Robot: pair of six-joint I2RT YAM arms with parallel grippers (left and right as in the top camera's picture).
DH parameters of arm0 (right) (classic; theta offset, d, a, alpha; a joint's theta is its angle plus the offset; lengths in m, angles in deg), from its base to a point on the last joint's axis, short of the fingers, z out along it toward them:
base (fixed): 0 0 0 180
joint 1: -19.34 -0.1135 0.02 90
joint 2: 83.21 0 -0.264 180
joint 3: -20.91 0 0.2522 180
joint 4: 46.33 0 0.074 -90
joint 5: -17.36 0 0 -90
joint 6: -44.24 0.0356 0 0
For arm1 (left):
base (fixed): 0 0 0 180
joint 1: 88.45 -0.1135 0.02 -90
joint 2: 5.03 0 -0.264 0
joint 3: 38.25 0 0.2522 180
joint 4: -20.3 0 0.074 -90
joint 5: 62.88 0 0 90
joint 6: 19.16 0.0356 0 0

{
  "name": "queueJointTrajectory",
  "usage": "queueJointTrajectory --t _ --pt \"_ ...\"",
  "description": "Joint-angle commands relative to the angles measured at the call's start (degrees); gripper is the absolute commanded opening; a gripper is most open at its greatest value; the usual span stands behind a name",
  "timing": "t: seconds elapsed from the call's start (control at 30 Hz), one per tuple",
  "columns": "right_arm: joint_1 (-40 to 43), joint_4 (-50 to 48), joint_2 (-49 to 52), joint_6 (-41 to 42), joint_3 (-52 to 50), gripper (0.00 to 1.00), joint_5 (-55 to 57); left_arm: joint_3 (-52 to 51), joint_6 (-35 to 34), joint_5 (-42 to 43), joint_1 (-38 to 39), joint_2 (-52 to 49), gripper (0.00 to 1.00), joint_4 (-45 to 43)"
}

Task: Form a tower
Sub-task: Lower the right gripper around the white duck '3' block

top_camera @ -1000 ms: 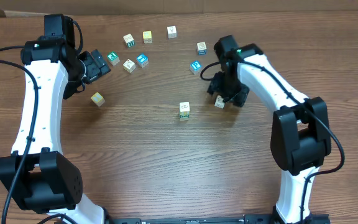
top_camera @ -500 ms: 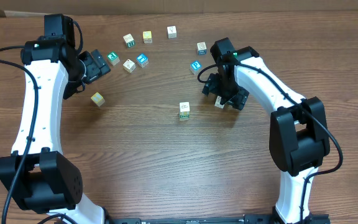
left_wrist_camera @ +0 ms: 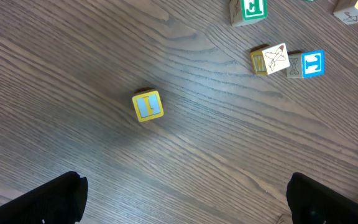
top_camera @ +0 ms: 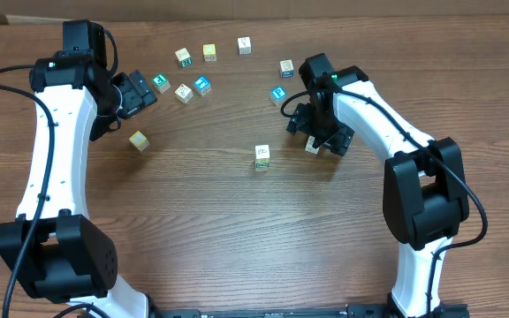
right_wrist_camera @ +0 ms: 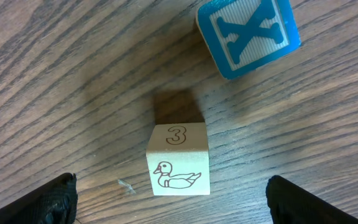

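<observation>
The tower (top_camera: 262, 156) stands mid-table as a narrow stack with a pale wood top; its height cannot be read from above. Right of it, my right gripper (top_camera: 318, 134) hangs open over a pale cube (top_camera: 312, 147). In the right wrist view that cube (right_wrist_camera: 178, 158) shows a duck and a 3 and lies between the wide-apart fingertips (right_wrist_camera: 55, 200), untouched by my right gripper (right_wrist_camera: 176, 202). My left gripper (top_camera: 144, 93) is open near the back left, with only bare wood between its fingers (left_wrist_camera: 48, 199) in the left wrist view.
A blue X cube (right_wrist_camera: 248, 34) lies just beyond the duck cube. A yellow cube (left_wrist_camera: 148, 106) sits alone at the left. Green (left_wrist_camera: 248, 9), pale (left_wrist_camera: 271, 59) and blue (left_wrist_camera: 309, 63) cubes lie ahead of the left gripper. Several more loose cubes (top_camera: 209, 52) dot the back.
My right gripper has shifted a little to the left over the duck cube, which stays on the table. The left arm and the tower have not moved.
</observation>
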Motion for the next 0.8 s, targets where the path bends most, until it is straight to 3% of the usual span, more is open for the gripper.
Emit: queueJointTrajectory --t 0.0,0.77 --pt "-0.2 -0.2 -0.3 0.3 -0.3 0.93 0.9 0.0 1.1 -0.4 0.2 -0.7 0.99 0.1" --pt "-0.2 -0.3 -0.3 0.2 -0.3 0.88 0.9 0.0 1.1 -0.4 0.2 -0.7 1.00 0.1"
